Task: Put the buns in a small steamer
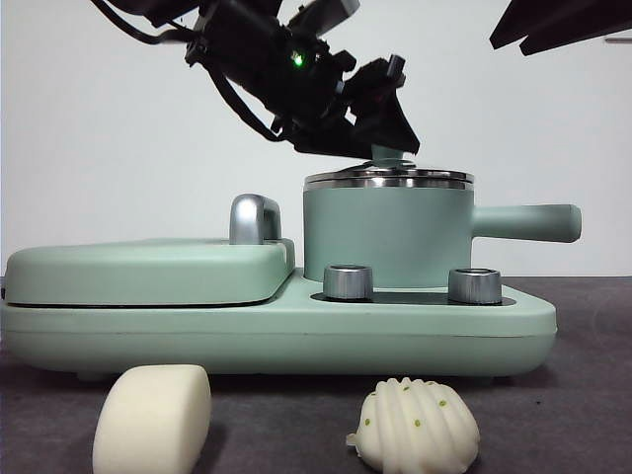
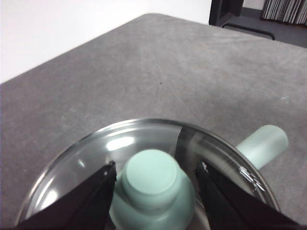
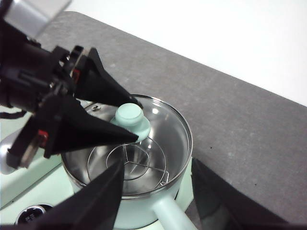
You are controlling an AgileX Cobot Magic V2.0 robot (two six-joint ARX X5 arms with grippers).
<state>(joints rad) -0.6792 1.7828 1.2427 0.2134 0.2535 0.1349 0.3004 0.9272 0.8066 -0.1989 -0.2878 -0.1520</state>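
Here the steamer stands on the right half of the green cooker, its handle pointing to 3 o'clock, glass lid not yet lifted off. That lid has to come away before anything goes in, which explains why the left claw sits over it, jaws spread to either side of the green knob without visibly squeezing it. The two buns wait on the counter in front of the cooker: the smooth bun at about 7 o'clock from the steamer, the pleated bun at about 6 o'clock. The right claw hovers spread above the steamer, probably ready to fetch a bun.
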